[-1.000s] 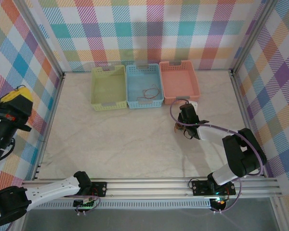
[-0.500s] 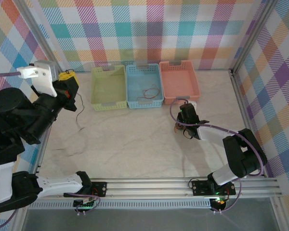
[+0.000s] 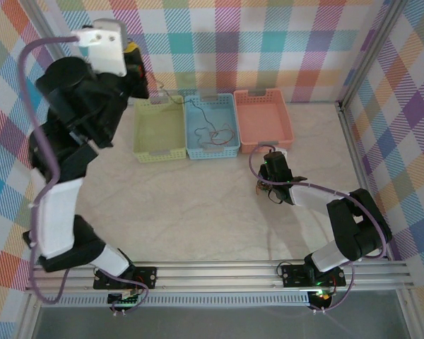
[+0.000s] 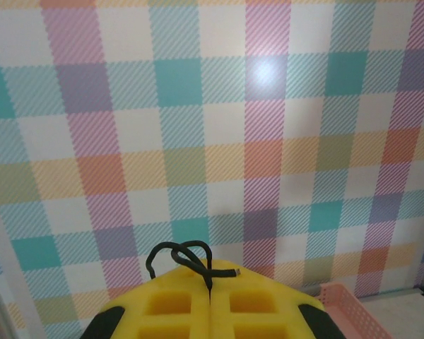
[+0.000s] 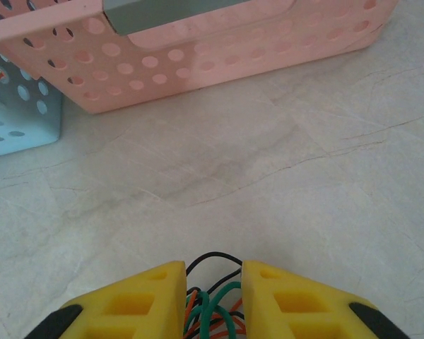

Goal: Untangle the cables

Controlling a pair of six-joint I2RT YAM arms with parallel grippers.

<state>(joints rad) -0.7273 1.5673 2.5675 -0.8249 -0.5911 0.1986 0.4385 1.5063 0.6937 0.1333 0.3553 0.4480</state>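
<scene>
Left fingers pressed together on thin black cable, raised high at 11 o'clock; strand hangs toward light-blue plastic basket. Right fingers narrowly parted, gripping clump of orange, green, black wires on marbled worktop at 3 o'clock, near pink perforated basket.

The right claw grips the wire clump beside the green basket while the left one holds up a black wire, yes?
Wrong basket: the right gripper grips the clump in front of the pink basket, as the right wrist view shows. The left gripper does hold up a black wire.
</scene>
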